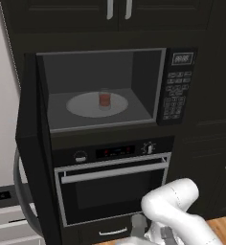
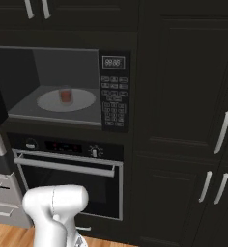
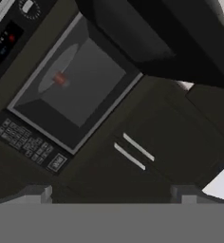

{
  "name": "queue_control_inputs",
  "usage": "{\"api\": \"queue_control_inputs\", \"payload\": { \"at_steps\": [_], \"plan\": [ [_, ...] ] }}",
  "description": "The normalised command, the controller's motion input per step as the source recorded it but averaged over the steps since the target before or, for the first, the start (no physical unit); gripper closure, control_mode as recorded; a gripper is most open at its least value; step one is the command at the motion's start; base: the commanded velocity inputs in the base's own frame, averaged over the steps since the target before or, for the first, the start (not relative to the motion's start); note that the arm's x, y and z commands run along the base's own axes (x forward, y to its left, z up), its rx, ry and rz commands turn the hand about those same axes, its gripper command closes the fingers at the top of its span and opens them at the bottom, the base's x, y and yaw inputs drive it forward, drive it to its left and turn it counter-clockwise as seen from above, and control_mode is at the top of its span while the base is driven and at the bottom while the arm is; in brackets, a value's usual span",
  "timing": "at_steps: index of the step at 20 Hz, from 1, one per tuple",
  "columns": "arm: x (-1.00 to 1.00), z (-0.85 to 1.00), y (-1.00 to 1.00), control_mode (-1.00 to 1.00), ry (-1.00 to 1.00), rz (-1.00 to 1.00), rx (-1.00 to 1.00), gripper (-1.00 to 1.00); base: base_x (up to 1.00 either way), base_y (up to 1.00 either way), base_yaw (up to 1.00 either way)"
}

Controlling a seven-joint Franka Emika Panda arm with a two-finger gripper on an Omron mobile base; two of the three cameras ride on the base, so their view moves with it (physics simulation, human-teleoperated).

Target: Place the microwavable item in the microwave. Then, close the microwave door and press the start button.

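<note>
Dark cabinets surround the microwave [image 1: 105, 88]; its door [image 1: 36, 153] hangs open at the left. Inside, on the round tray [image 1: 84, 106], stands the microwavable item [image 1: 104, 100]. My gripper [image 3: 112, 193] is spread wide, empty, well back from it.

dim, flat rendered light, dark cabinets nearly featureless, soft low-resolution blur, no glare or sharp shadows.

Black oven [image 1: 112, 186] with silver bar handle [image 1: 112, 171] — dark cabinets [image 2: 183, 120] beside it.
</note>
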Motion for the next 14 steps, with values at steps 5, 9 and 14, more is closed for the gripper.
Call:
{"api": "queue_control_inputs", "payload": {
  "at_steps": [5, 9, 14],
  "plan": [
    [-0.02, -0.49, 0.99, -1.0, -0.01, 0.0, -0.17, -1.0, 0.0, 0.0, 0.0],
    [0.06, -0.6, 1.0, -1.0, 0.0, 0.0, -0.15, -1.0, 0.0, 0.0, 0.0],
    [0.34, -0.67, 1.0, -1.0, 0.06, -0.02, -0.14, -1.0, 0.0, 0.0, 0.0]
  ]
}}
